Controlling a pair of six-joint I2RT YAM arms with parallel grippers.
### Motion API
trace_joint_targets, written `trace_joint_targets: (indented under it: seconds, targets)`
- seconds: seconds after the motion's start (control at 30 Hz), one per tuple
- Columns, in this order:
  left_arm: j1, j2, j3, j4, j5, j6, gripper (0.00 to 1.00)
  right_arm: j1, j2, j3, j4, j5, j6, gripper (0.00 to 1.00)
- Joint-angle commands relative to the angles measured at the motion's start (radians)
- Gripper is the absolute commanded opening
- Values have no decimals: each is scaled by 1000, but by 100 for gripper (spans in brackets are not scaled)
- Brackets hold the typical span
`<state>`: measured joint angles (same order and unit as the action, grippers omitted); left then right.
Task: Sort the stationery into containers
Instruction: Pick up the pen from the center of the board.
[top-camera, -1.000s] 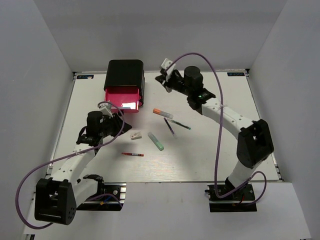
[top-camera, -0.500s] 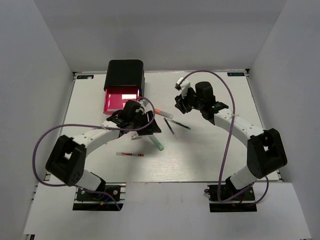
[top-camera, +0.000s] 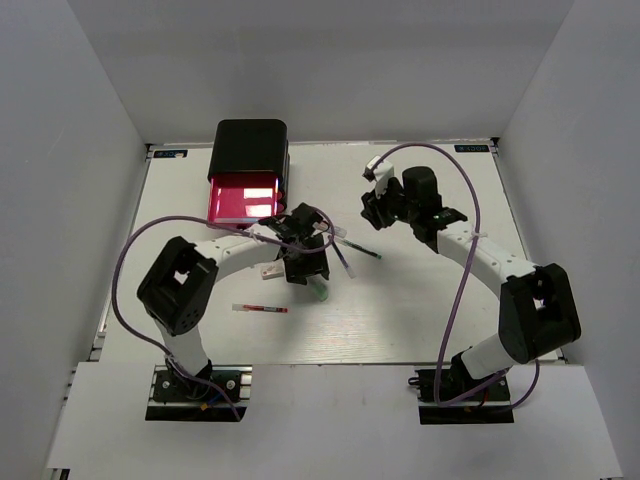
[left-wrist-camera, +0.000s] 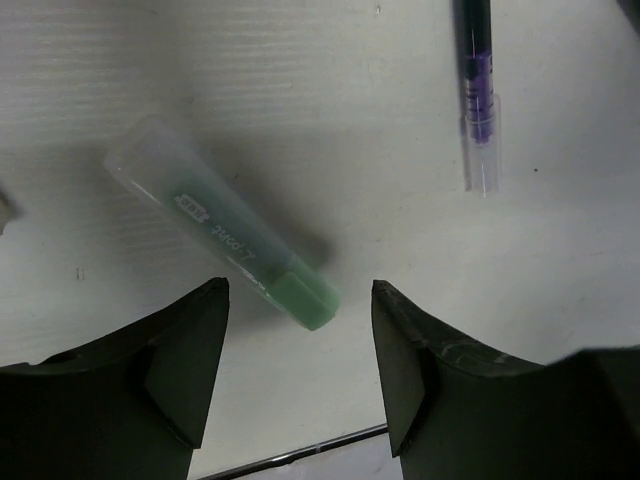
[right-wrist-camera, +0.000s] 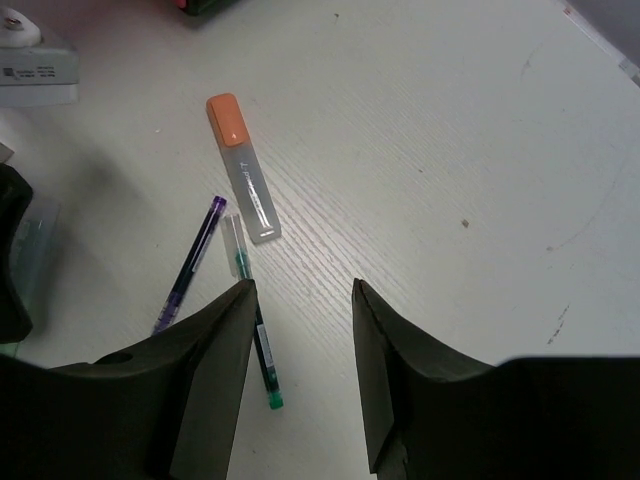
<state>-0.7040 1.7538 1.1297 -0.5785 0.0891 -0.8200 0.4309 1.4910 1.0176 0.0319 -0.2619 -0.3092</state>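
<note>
Green marker (left-wrist-camera: 225, 235) near purple pen (left-wrist-camera: 478, 80), apart

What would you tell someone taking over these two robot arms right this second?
Left gripper: open, empty, poised over the green marker.
Right gripper: open, empty, hovering by the orange-capped marker, dark pen and green-tipped pen.
Red pen and eraser lie on the table.
Chest: one pink drawer is pulled out; glare hides its contents.
Done: drawer opened.
Left: all six loose items must go into drawers.
</note>
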Motion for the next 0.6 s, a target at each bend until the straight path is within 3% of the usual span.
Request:
trace_joint_targets:
  seconds: [0.0,0.3,0.37,0.57]
  targets:
    - [-18,56,79,-96,-65,-28,69,-14,-37,-5,26,-7,27,49]
    - [-28,162,166,-165,-124,-28,69,-37,-55,-24,30,-11,25,49]
    - [-37,174,166,-175,-124,-28,65,-38,-58,-27,30,-10,27,49]
    - [-37,115,157,-144,-147,-28,25,-49,-66,-40,31,-19,28,49]
